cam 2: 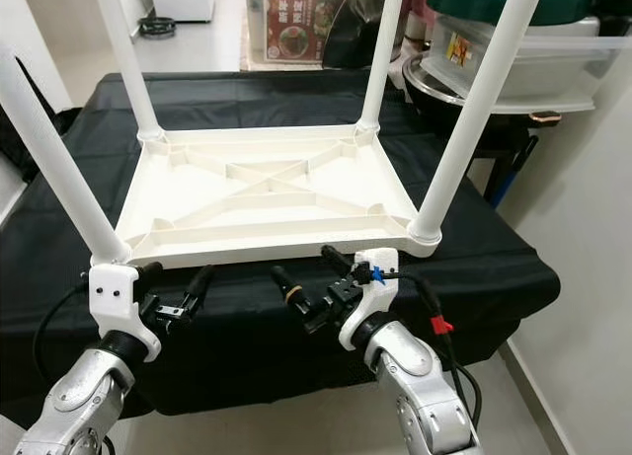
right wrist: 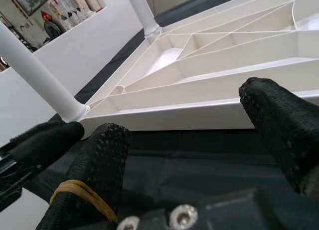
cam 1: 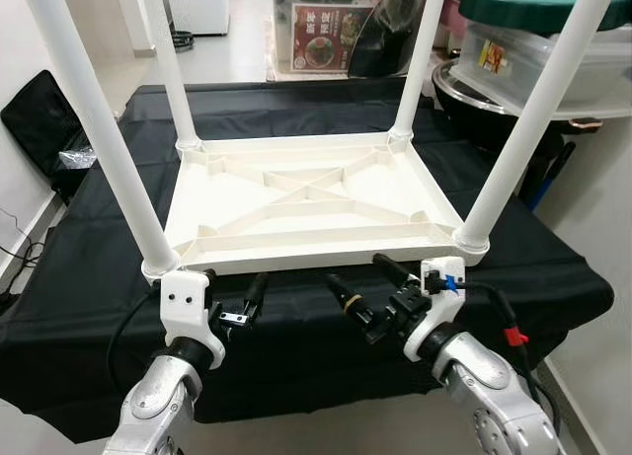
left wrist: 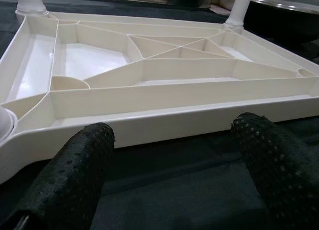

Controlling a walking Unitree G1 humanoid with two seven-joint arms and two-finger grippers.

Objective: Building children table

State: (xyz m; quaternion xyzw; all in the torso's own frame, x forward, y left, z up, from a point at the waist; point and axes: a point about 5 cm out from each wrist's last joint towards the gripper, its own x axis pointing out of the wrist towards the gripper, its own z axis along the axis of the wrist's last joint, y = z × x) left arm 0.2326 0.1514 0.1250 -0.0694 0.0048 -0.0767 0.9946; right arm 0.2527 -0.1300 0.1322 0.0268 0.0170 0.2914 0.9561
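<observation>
The white plastic children's table (cam 1: pixel 311 198) lies upside down on the counter (cam 1: pixel 553 277), which is draped in a black cloth, and all four round white legs (cam 1: pixel 94 129) point straight up, each seated in a corner socket. The rectangular top lies flat with its long axis running left to right across the robot's front. Its underside faces up: a shallow tray shape with a raised rim, smooth and glossy, crossed by thin moulded ribs that form an X in the middle, with curved gussets at the corners.

Both grippers sit low at the near edge of the tabletop. The left gripper (cam 1: pixel 235 299) is just in front of the near left corner, close under the near left leg, its two black fingers spread apart with nothing between them. In the left wrist view the fingers (left wrist: pixel 75 185) show a dimpled rubbery surface, pointing at the near rim, not touching it. The right gripper (cam 1: pixel 367 292) is near the near right corner, fingers parted wide as well and empty; one finger (right wrist: pixel 97 175) carries a yellow rubber band. Both hover just off the cloth.

Behind the counter to the right stands a clear plastic storage bin (cam 1: pixel 553 50) with a green lid. A black bag (cam 1: pixel 39 119) rests on the floor at the left.
</observation>
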